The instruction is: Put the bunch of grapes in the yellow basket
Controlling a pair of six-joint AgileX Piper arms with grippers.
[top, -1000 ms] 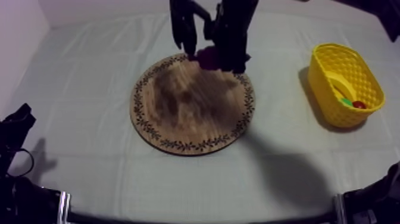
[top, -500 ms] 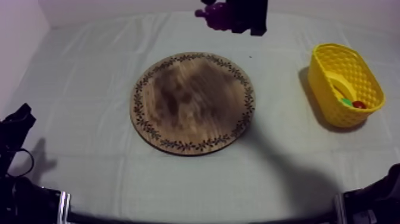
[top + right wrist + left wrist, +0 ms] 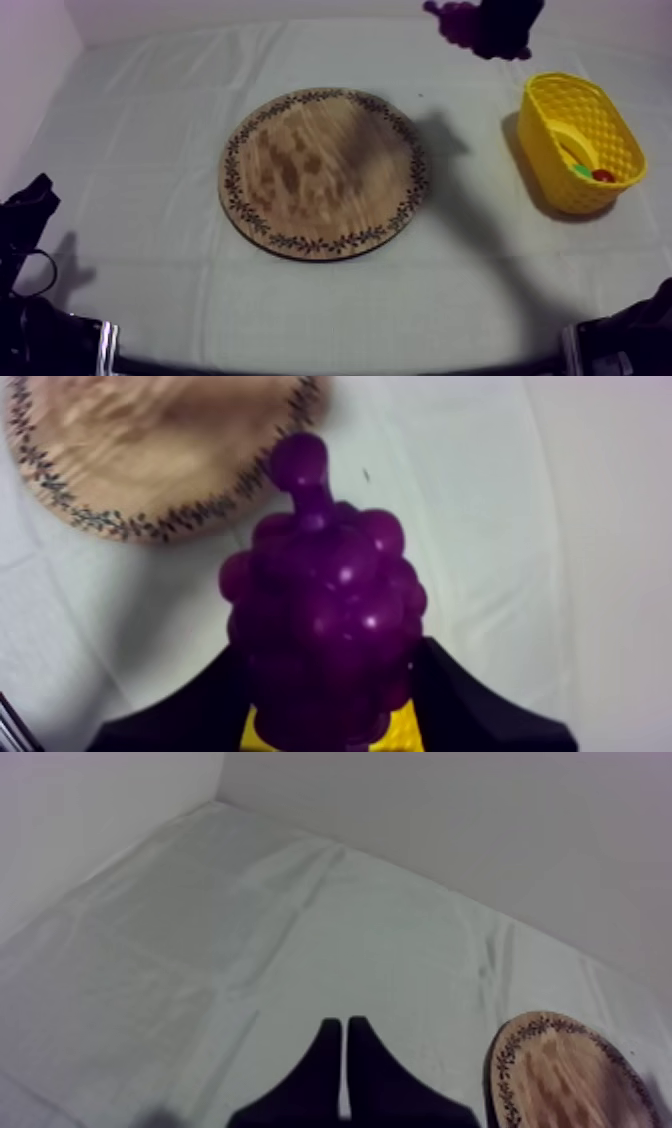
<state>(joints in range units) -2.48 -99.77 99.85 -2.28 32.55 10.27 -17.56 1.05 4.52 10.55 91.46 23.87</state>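
Note:
The purple bunch of grapes (image 3: 456, 20) hangs high over the far cloth, between the round wooden board (image 3: 322, 172) and the yellow basket (image 3: 578, 140). My right gripper (image 3: 497, 28) is shut on it. In the right wrist view the bunch of grapes (image 3: 325, 621) sits between the black fingers (image 3: 455, 701), with the board (image 3: 150, 446) behind it and a strip of yellow under it. The board's top is bare. My left gripper (image 3: 345, 1052) rests shut as a narrow wedge over the cloth, beside the board's rim (image 3: 575, 1077).
The basket at the right holds a banana (image 3: 575, 140), a small red fruit (image 3: 603, 176) and something green (image 3: 582, 171). My left arm (image 3: 25, 225) lies low at the left edge, and a dark part of the right arm (image 3: 630, 335) shows at the lower right.
My right gripper has lifted the grapes off the board's far rim and carried them up and to the right, toward the basket. The left arm has not moved.

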